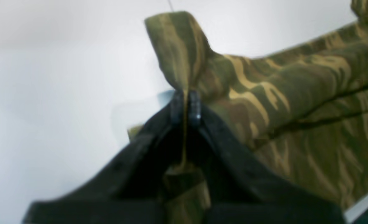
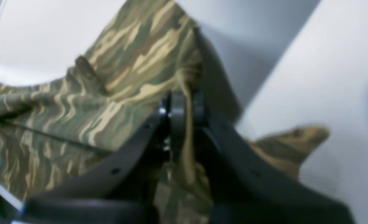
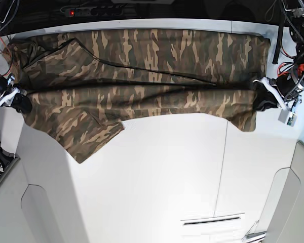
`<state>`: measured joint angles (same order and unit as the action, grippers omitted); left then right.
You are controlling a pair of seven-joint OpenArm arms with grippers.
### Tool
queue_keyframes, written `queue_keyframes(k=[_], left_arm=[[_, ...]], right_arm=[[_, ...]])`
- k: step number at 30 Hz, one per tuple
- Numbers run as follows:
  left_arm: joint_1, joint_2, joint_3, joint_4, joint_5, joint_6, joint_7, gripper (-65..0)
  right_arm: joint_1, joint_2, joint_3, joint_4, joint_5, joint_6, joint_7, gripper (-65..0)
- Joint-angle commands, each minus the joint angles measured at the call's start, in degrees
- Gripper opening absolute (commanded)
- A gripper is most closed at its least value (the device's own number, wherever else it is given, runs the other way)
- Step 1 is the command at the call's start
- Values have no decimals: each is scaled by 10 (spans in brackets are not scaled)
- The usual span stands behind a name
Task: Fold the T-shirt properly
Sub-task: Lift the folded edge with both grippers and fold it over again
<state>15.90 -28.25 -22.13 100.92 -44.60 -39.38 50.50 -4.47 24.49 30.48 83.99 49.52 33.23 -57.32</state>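
The camouflage T-shirt (image 3: 142, 76) lies stretched across the far half of the white table (image 3: 157, 172), folded lengthwise, with one sleeve hanging toward the front left. My left gripper (image 3: 261, 99) is shut on the shirt's right edge; the left wrist view shows its fingertips (image 1: 195, 109) pinching a fold of the T-shirt (image 1: 296, 102). My right gripper (image 3: 21, 104) is shut on the shirt's left edge; the right wrist view shows its fingertips (image 2: 177, 109) clamped on the T-shirt (image 2: 115, 87). Collar and label are hidden.
Cables and a power strip (image 3: 93, 10) run along the back edge of the table. Wiring and arm hardware (image 3: 296, 66) stand at the right edge. Two recessed panels (image 3: 40, 212) sit at the table's front corners.
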Motion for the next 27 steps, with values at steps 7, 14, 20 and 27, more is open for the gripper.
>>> queue_keyframes(k=[7,14,20,27], left_arm=[[5,13,-5,10,-1,-6,-21,-650],[5,21,-5,10,30,-6,-23,-650],[5,21,-5,10,37,-6,-27,-650],[4,21,-5,10,36,-6,-34,-650]], right_arm=[[-2,-19,5,6,-44,1,32,-401],[35,-27,6,6,-79,-1,122,-275],[99,-64,4,1,-174,-20,180,-275],[172,-72,-54,-120,-236,-20,232,-275]])
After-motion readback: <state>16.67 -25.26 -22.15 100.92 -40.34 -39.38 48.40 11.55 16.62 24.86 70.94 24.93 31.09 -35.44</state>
